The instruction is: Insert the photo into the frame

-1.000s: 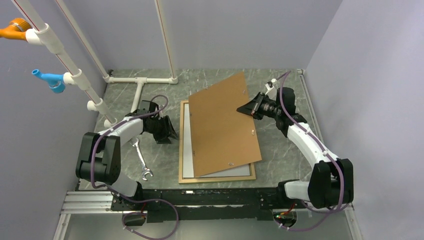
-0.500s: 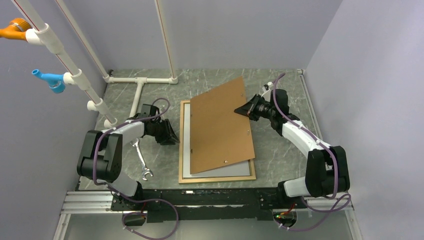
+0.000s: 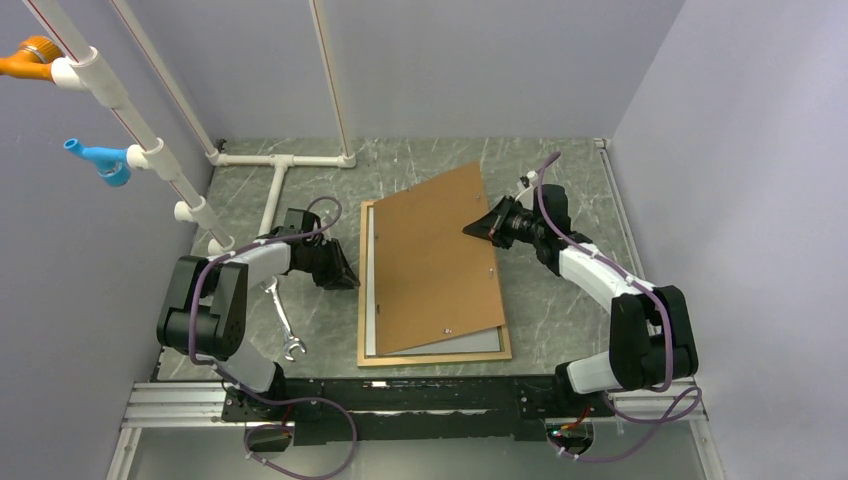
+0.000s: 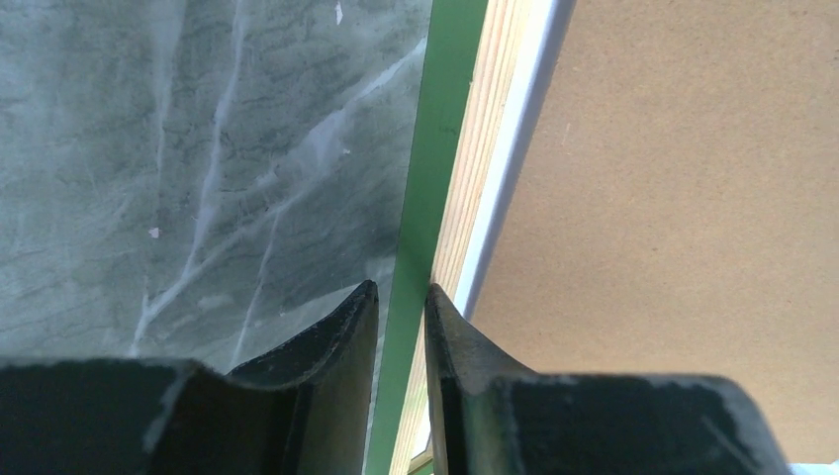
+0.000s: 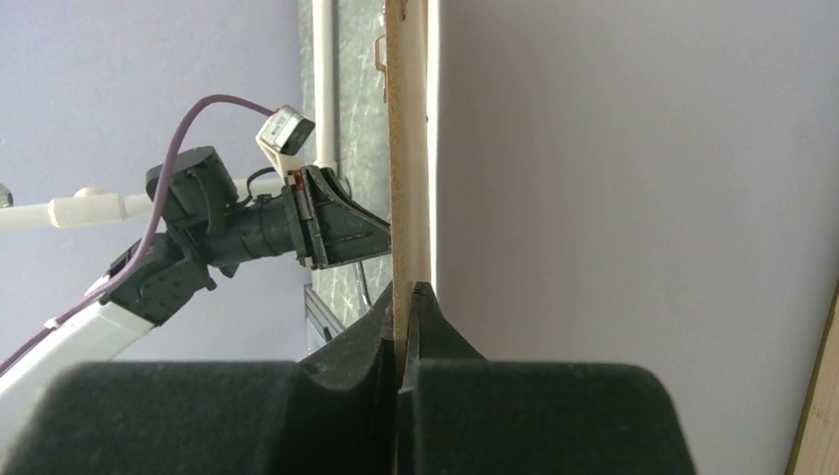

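The frame (image 3: 435, 357) lies flat mid-table, tan wood face up. The photo (image 3: 372, 290) lies inside it, white back up, showing only as strips at the left and bottom. A plain brown backing board (image 3: 435, 260) hangs tilted over both, its near left corner resting low. My right gripper (image 3: 470, 228) is shut on the board's right edge (image 5: 406, 148). My left gripper (image 3: 345, 275) is part open around the frame's left border, whose green edge (image 4: 435, 148) runs between the fingers. In the left wrist view the photo (image 4: 514, 148) is a white strip beside the board (image 4: 673, 198).
A silver wrench (image 3: 283, 320) lies left of the frame, near my left arm. White pipes (image 3: 280, 160) run along the back left, with blue (image 3: 100, 160) and orange (image 3: 30, 55) fittings. Walls close in on both sides. A metal rail (image 3: 180, 400) lines the front.
My right gripper has carried the backing board left and lower, more squarely over the frame. My left gripper has partly closed around the frame's left border.
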